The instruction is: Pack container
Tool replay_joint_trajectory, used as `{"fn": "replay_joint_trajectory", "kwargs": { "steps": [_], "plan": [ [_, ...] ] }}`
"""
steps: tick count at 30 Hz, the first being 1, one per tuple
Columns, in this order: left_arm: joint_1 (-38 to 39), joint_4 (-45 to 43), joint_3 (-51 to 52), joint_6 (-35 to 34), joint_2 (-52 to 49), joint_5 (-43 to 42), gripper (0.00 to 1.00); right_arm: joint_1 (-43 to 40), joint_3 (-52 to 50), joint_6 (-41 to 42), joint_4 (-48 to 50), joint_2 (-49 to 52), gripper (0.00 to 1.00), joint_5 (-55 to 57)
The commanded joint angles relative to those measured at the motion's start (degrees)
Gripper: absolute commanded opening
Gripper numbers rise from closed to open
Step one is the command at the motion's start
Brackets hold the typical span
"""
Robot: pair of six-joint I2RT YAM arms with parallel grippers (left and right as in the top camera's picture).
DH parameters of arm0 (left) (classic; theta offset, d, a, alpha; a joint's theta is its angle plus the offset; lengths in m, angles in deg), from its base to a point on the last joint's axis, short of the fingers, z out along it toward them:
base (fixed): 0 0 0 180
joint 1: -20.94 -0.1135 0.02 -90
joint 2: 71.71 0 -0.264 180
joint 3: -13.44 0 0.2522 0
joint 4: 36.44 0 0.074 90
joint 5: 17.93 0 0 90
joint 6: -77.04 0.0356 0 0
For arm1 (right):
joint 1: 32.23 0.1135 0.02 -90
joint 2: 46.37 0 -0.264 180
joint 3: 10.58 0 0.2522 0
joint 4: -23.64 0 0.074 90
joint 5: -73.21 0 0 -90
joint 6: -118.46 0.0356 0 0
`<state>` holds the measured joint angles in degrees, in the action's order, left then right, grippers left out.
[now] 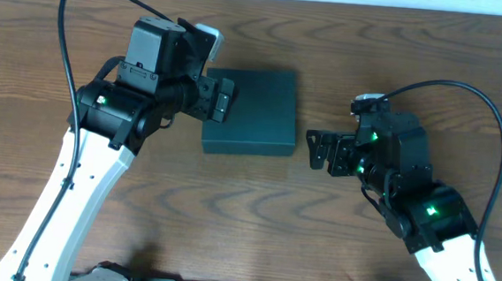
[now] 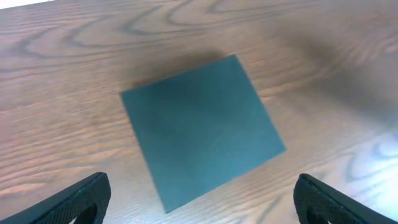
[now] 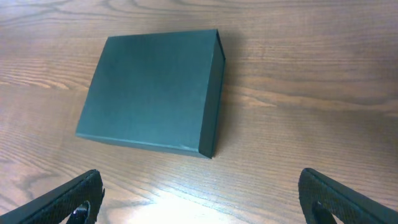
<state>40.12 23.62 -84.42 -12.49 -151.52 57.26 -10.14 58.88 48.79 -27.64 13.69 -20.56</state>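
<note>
You see the container (image 1: 253, 114) lying flat on the table (image 1: 399, 45) near centre, lid shut. The left gripper (image 1: 224, 100) is at its left edge and overlaps the rim, jaws apart. The right gripper (image 1: 318, 150) is just beside the container's lower right corner, not touching, jaws apart, pointing toward it. Both arms enter from the bottom edge.

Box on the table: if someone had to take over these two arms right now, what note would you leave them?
Left gripper: open, empty, above the box's left edge.
Right gripper: open, empty, right of the box, not touching it.
Box: flat on the table between the arms, lid shut.
Done: cannot tell whether anything is inside; nothing else to pack is in view.
Left: probably lift the lid and check the contents.
</note>
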Motion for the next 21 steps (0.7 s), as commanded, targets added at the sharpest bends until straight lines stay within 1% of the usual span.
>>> {"fn": "replay_joint_trajectory", "kwargs": {
  "steps": [1, 4, 6, 8, 11, 14, 16, 18, 21],
  "plan": [
    [-0.31, 0.52, -0.39, 1.25, 0.37, 2.67, 0.95, -0.31, -0.26, -0.68, -0.07, -0.15, 0.99, 0.35],
    [-0.31, 1.4, -0.39, 1.29, 1.2, 5.51, 0.95, -0.33, -0.26, -0.68, -0.07, -0.15, 0.99, 0.35],
    [-0.31, 1.49, -0.39, 1.27, 2.97, 10.08, 0.95, -0.31, -0.26, -0.68, -0.07, -0.15, 0.99, 0.35],
    [-0.44, 1.42, -0.39, 1.25, 5.62, 16.83, 0.95, -0.31, -0.26, -0.68, -0.07, -0.15, 0.99, 0.35],
    [-1.79, 1.44, -0.39, 1.25, 8.98, 22.16, 0.95, -0.31, -0.26, -0.68, -0.04, -0.15, 0.99, 0.35],
    [-5.51, 1.46, 0.04, 1.18, 12.68, 22.49, 0.95, -0.31, -0.26, -0.68, -0.07, -0.15, 0.99, 0.35],
    [-9.09, 1.25, 2.14, 1.09, 15.78, 20.63, 0.95, -0.31, -0.26, -0.68, -0.04, -0.15, 0.99, 0.35],
    [-13.51, -1.79, 8.15, -0.57, 20.31, 19.06, 0.95, -0.31, -0.26, -0.68, -0.07, -0.15, 0.99, 0.35],
    [-16.9, -8.02, 18.12, -0.92, 26.77, 16.81, 0.95, -0.31, -0.26, -0.7, -0.07, -0.15, 0.99, 0.35]
  ]
}}
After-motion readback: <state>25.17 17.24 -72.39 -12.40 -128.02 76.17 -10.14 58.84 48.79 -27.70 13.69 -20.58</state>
